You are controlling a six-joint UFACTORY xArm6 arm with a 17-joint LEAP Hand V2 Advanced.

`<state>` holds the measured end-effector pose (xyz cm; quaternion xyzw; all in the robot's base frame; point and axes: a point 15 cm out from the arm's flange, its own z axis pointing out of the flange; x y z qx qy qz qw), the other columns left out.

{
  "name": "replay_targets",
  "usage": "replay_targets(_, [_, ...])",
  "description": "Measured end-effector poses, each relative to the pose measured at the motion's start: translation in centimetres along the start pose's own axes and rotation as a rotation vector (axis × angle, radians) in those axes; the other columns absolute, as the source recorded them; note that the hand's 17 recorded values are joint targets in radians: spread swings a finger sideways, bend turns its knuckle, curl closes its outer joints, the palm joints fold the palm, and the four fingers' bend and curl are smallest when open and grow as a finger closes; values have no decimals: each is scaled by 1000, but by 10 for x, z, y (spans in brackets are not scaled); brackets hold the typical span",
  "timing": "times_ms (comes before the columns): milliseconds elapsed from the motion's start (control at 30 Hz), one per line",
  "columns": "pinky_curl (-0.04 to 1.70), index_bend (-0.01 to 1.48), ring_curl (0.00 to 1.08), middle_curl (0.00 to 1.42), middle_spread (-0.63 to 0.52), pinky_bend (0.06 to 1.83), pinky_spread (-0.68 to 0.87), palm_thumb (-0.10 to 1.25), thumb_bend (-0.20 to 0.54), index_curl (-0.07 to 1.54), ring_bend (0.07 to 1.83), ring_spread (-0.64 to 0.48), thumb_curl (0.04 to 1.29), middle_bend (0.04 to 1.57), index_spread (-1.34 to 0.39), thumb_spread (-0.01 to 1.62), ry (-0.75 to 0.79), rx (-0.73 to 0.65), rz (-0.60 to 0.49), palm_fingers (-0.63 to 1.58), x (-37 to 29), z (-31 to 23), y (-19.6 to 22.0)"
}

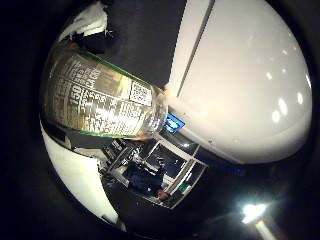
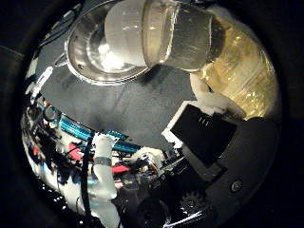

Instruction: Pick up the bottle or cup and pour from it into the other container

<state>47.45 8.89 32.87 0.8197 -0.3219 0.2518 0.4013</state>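
A clear plastic bottle (image 1: 100,100) with yellowish liquid and a printed label fills much of both palm views, so it sits close against my palm. My right hand (image 2: 209,128) is shut on the bottle, and a white finger (image 2: 211,100) presses on its side. The bottle is tipped over. Its white upper end (image 2: 124,34) hangs over a shiny metal bowl (image 2: 88,57) that stands on the dark grey tabletop (image 2: 128,104). Whether liquid is flowing out cannot be told.
Past the table's edge lies a clutter of equipment with teal and red parts (image 2: 76,129) and a white post (image 2: 102,173). A broad white part of the hand's body (image 1: 240,75) blocks the little finger side view beside the bottle.
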Motion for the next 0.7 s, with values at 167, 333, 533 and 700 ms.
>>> replay_targets(167, [990,1183,880,768,-115,1213,-239,1031,-20,861,1304,-247,974,1396,-215,270,7,-5,1,1113,2,1,1])
replay_targets(333, [989,1180,882,767,-115,1219,-246,1034,-19,865,1302,-248,978,1395,-216,278,2,-3,11,1113,6,-1,8])
replay_targets(533, [987,1179,884,769,-116,1221,-248,1029,-21,868,1303,-248,978,1392,-217,289,-33,29,42,1111,18,-8,22])
replay_targets(700, [986,1166,885,770,-116,1223,-249,1029,-20,872,1304,-248,977,1393,-218,293,-169,74,10,1109,12,-9,37])
